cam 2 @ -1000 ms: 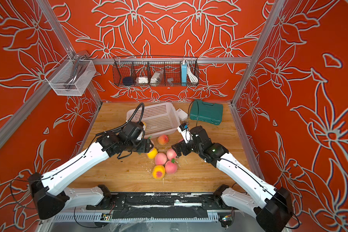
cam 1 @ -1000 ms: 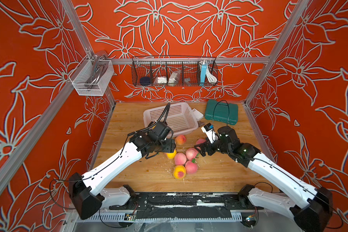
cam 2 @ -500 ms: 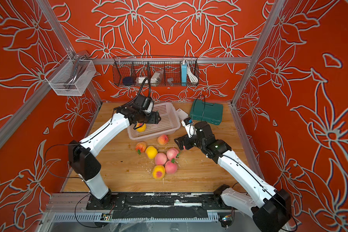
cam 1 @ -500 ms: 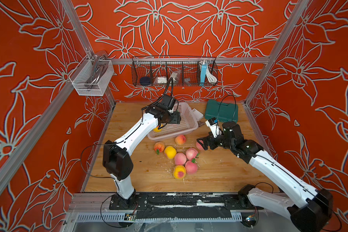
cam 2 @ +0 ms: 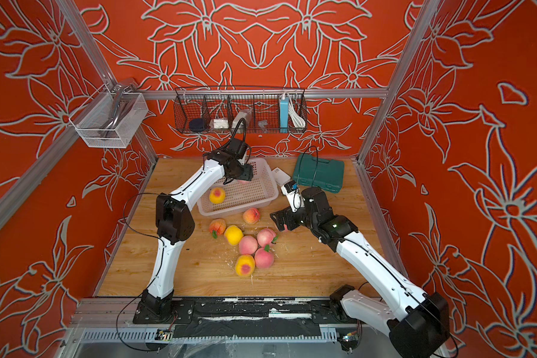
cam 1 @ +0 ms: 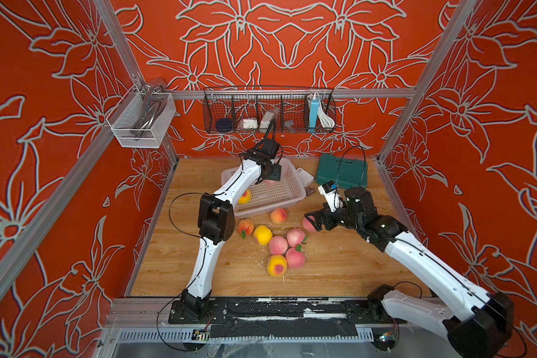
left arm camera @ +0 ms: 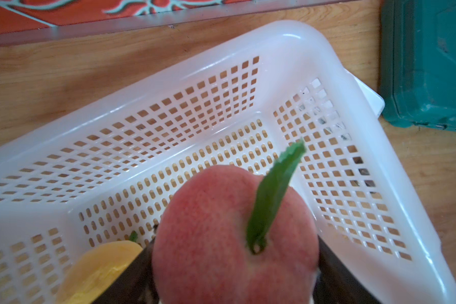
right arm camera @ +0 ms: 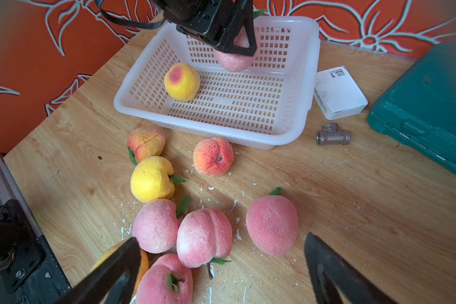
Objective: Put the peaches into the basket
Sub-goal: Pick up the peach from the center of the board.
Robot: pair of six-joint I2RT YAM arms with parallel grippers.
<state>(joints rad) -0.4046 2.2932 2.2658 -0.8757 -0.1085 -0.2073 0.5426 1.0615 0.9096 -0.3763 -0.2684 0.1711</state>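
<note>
The white basket (cam 1: pixel 270 210) stands at the back of the table, and one yellow peach (cam 1: pixel 245 196) with a red blush lies in its left end. Above the basket's far side hangs my left gripper (left arm camera: pixel 234 250), shut on a pink peach (left arm camera: pixel 216 237) that carries a green leaf. That pink peach (right arm camera: pixel 234 60) shows under the black fingers in the right wrist view. Several peaches (cam 1: pixel 278 245) lie loose in front of the basket. My right gripper (right arm camera: pixel 221 237) hovers open well above the table over their right side, and a lone pink peach (right arm camera: pixel 273 226) lies just ahead of its fingers.
A green case (cam 1: pixel 341 170) and a small white box (cam 1: pixel 304 176) sit right of the basket. A metal tee fitting (right arm camera: pixel 332 136) lies near its corner. A black wire rack (cam 1: pixel 268 113) and a silver mesh box (cam 1: pixel 140 121) hang on the walls.
My left arm has swung from the loose peaches on the table to above the basket, then farther toward its back. The right arm has shifted only slightly.
</note>
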